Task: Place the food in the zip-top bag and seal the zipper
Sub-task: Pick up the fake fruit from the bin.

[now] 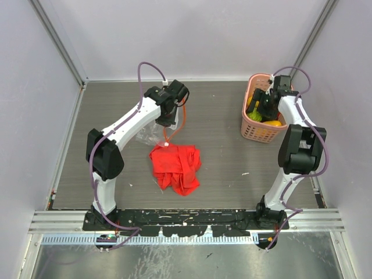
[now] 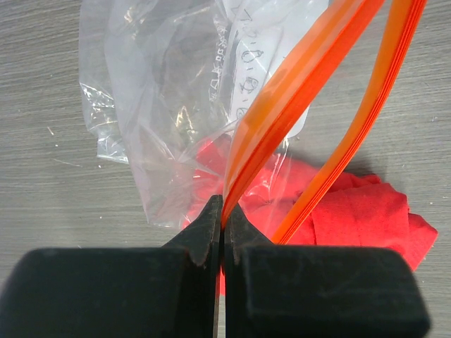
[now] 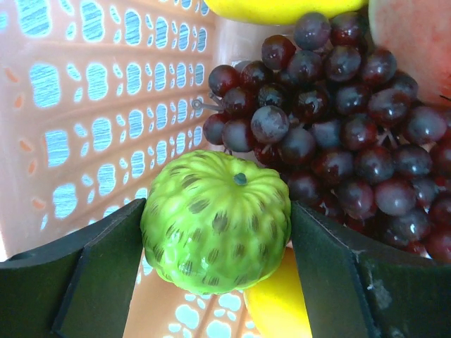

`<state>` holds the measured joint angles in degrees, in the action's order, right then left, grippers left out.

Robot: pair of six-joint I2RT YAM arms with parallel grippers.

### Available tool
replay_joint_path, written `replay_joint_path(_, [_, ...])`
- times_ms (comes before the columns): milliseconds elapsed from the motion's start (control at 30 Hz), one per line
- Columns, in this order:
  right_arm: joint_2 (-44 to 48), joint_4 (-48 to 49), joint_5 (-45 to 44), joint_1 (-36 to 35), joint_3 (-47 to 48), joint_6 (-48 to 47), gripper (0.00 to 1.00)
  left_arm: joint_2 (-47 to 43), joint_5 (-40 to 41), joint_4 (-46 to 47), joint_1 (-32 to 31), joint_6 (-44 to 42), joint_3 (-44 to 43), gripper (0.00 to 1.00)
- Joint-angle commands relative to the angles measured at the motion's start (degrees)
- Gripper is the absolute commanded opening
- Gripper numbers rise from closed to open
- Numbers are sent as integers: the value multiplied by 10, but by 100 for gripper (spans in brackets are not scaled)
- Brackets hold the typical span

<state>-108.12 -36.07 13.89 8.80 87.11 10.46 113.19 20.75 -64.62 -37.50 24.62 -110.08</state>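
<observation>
Left gripper (image 2: 223, 211) pinches the zipper (image 2: 296, 98); the bag (image 2: 162, 105) sits at the cloth's (image 1: 176, 167) 11 o'clock. Right gripper (image 3: 215, 243), inside the basket (image 1: 256, 132) at the table's 2 o'clock, clasps the green fruit (image 3: 211, 218), with the grapes (image 3: 338, 127) at its 1 o'clock.

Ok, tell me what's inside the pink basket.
A green fruit gripped by the right gripper, a grape bunch, yellow fruit and a pinkish piece at the edge. Whatever lies beneath them is covered.

One bag (image 2: 162, 105); one basket (image 1: 258, 132) (pink)
</observation>
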Motion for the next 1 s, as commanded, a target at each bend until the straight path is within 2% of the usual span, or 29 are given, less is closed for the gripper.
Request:
replay_joint_path(0, [73,2,-24,3,-2,15,40,-6,-2,-1,2,-5,-21,0])
replay_joint_path(300, [155,39,-76,3,-41,42,26,-13,-7,-1,3,-14,-22,0])
replay_joint_path(633, [268,102,-93,-10,-102,96,20,-32,-32,15,2,-34,-17,0])
replay_joint_path(967, [343,186,-110,-144,-146,131,19,-41,-70,25,3,-55,-18,0])
